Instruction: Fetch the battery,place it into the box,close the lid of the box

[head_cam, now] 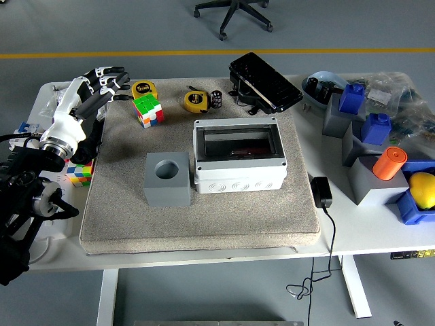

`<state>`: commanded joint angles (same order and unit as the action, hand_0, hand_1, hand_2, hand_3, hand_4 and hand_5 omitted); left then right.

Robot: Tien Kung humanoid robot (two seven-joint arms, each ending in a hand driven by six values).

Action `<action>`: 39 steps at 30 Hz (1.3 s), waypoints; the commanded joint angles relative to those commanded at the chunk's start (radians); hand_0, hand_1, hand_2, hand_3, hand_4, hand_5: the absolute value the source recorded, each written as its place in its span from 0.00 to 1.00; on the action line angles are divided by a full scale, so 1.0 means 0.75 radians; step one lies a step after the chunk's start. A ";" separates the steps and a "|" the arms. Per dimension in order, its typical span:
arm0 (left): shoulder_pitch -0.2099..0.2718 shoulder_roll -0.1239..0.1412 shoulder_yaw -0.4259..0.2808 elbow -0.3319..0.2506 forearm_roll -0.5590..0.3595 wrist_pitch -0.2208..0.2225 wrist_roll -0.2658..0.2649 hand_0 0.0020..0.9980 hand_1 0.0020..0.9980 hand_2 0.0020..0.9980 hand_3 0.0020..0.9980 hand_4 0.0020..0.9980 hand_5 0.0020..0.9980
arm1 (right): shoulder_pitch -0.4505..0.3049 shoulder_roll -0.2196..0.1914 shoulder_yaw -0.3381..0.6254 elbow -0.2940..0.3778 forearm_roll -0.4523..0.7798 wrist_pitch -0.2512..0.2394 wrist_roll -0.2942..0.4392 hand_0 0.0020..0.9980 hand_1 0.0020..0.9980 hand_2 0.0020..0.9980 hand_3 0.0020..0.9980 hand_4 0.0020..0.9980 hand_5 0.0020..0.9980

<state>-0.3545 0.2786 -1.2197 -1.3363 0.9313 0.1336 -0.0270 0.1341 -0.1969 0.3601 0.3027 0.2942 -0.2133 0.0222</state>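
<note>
White table point(204, 261), grey mat point(224, 217)

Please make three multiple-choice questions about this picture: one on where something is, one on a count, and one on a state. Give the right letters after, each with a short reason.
1. Where is the small dark battery?
A. Inside the box
B. On the mat, just right of a yellow tape measure
C. In the left hand

2. How many yellow tape measures lie at the mat's far edge?
A. One
B. Two
C. Four

3. What is the state of the left hand?
A. Fingers spread, holding nothing
B. Closed on the cube
C. Pressing the box lid

Answers:
1 B: the battery stands beside the tape measure, behind the grey box.
2 B: one tape measure lies next to the battery, the other behind the colourful puzzle cube.
3 A: the fingers are spread at the mat's far left corner, and nothing is between them.
</note>
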 joint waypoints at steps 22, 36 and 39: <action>-0.004 -0.006 -0.001 0.000 -0.002 -0.001 0.003 0.51 0.63 0.59 0.61 0.96 0.45 | 0.000 0.001 0.003 0.001 -0.004 -0.004 -0.001 0.66 0.64 0.64 0.53 0.87 0.42; -0.001 -0.002 -0.003 0.002 -0.005 -0.002 0.006 0.51 0.63 0.59 0.61 0.96 0.45 | -0.006 0.000 0.000 0.001 -0.001 0.001 -0.007 0.66 0.64 0.64 0.53 0.87 0.42; -0.003 -0.001 0.000 0.003 -0.005 -0.002 0.006 0.51 0.63 0.59 0.61 0.96 0.45 | -0.004 0.001 -0.003 0.001 -0.001 0.001 -0.007 0.66 0.64 0.64 0.53 0.87 0.42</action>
<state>-0.3564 0.2775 -1.2197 -1.3340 0.9274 0.1319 -0.0226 0.1308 -0.1963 0.3575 0.3036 0.2938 -0.2128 0.0171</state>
